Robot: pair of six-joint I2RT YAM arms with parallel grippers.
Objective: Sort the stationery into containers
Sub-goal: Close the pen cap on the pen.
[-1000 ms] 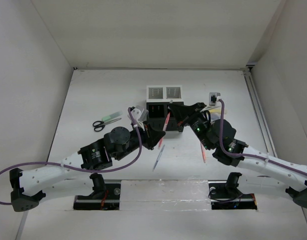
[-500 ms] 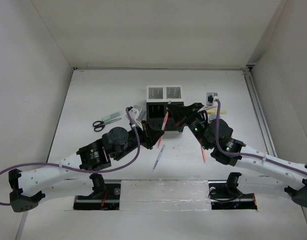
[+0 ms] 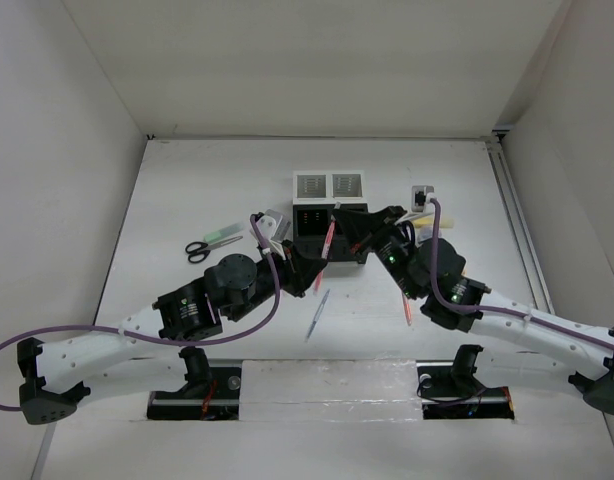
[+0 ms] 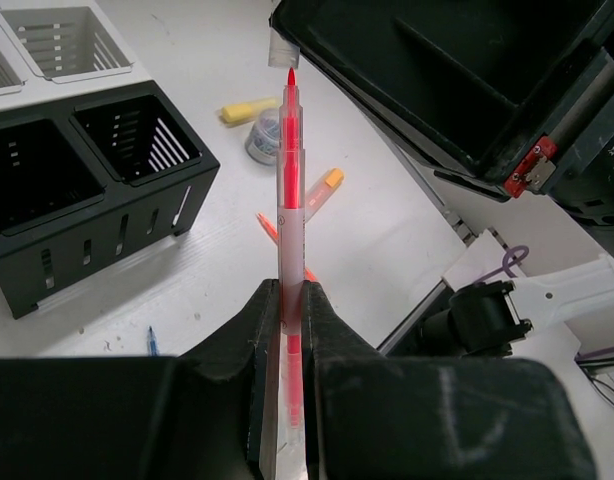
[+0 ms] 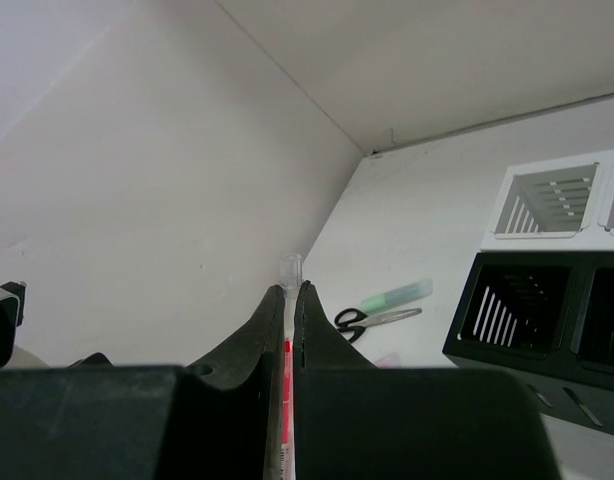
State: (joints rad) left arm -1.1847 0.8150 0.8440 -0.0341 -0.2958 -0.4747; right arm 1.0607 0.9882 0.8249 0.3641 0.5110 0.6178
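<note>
Left tool clamps a red pen low on its barrel near the black bins; right tool pinches the pen's clear cap. Light, stiff, probably slippery: grip mid-barrel.

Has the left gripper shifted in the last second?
Yes, slightly. In the top view the left gripper, shut on the red pen, has drifted left and a little toward the black bins, which have not moved.
</note>
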